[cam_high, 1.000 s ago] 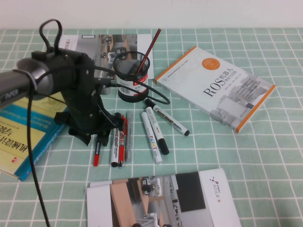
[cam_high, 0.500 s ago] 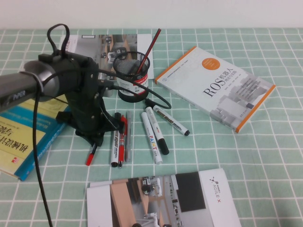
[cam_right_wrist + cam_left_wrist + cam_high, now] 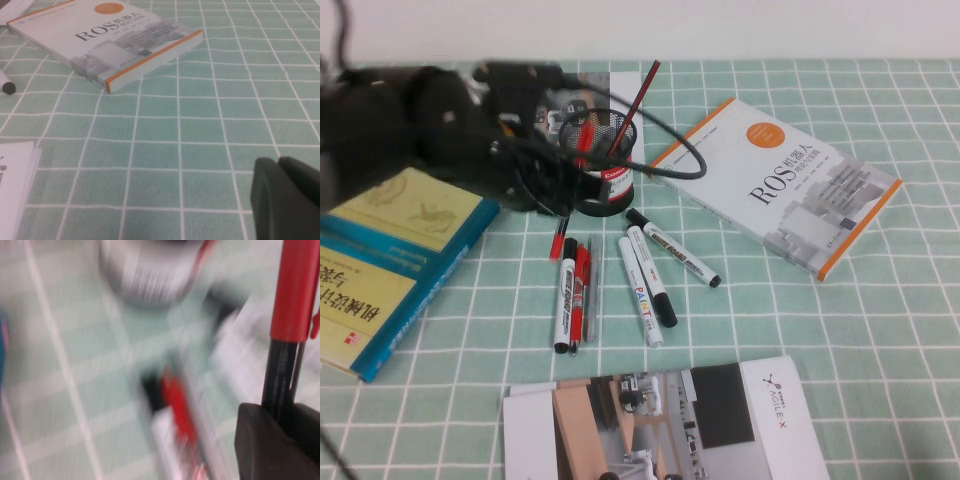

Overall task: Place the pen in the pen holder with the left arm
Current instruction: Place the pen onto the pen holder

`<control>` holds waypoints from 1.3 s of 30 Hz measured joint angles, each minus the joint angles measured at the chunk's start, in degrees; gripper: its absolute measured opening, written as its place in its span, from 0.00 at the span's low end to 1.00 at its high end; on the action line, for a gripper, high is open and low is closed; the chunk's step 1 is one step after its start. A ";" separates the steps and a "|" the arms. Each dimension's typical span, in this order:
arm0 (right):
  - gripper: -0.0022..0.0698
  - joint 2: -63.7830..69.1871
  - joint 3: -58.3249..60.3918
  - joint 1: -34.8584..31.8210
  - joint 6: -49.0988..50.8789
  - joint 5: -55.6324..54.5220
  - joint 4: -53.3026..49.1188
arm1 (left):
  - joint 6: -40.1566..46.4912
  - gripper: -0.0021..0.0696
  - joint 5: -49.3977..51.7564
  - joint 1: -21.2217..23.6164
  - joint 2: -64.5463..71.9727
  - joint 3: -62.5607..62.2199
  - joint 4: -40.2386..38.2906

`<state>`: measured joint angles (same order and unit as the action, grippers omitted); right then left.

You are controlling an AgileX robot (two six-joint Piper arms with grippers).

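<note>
My left gripper [image 3: 562,195] is blurred by motion, just left of the pen holder [image 3: 604,165], a black mesh cup with a red-and-white label band. It is shut on the pen [image 3: 559,238], which hangs tilted off the table, red tail low and red cap up by the holder's rim. In the left wrist view the pen's red cap and black barrel [image 3: 294,295] rise from between the fingers [image 3: 265,440], with the holder [image 3: 150,270] blurred beyond. My right gripper [image 3: 287,195] shows only in the right wrist view, shut and empty, low over bare cloth.
A dark-red pencil [image 3: 638,95] stands in the holder. White markers [image 3: 640,285] and a red clear-barrel pen [image 3: 581,290] lie in front of it. A ROS book [image 3: 775,180] lies right, a blue-yellow book [image 3: 390,260] left, a magazine [image 3: 670,425] in front.
My left arm has lifted the pen off the table from beside the markers and swung it back and up toward the pen holder. The markers have not moved.
</note>
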<state>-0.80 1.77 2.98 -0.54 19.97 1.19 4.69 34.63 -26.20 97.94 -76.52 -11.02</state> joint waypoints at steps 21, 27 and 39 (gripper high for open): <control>0.00 0.00 0.00 0.00 0.00 0.00 0.00 | -13.62 0.11 -65.26 0.45 7.14 9.54 13.77; 0.00 0.00 0.00 0.00 0.00 0.00 0.00 | -16.15 0.11 -70.60 1.87 13.06 8.74 15.67; 0.00 0.00 0.00 0.00 0.00 0.00 0.00 | -17.00 0.11 -65.50 2.49 18.73 3.80 16.84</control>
<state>-0.80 1.77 2.98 -0.54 19.97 1.19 -12.31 -30.87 -23.71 116.67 -72.71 5.82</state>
